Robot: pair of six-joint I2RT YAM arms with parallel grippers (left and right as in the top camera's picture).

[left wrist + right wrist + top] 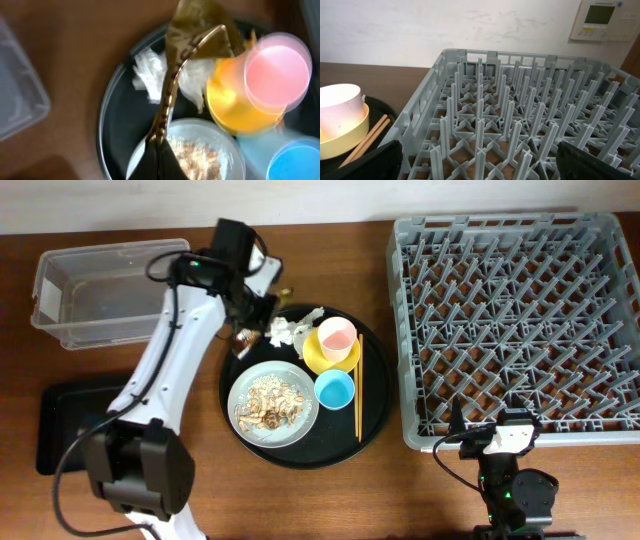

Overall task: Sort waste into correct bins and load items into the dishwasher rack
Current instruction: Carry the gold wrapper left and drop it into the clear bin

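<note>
Left claw (160,157) pinched gold wrapper (197,30) over round tray (112,125); right claw (481,167) stood wide open at edge of rack (520,100), holding nothing.

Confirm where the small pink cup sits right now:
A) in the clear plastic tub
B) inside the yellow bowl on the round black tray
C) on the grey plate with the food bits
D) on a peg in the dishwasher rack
B: the overhead view shows the pink cup nested in the yellow bowl on the round black tray.
</note>
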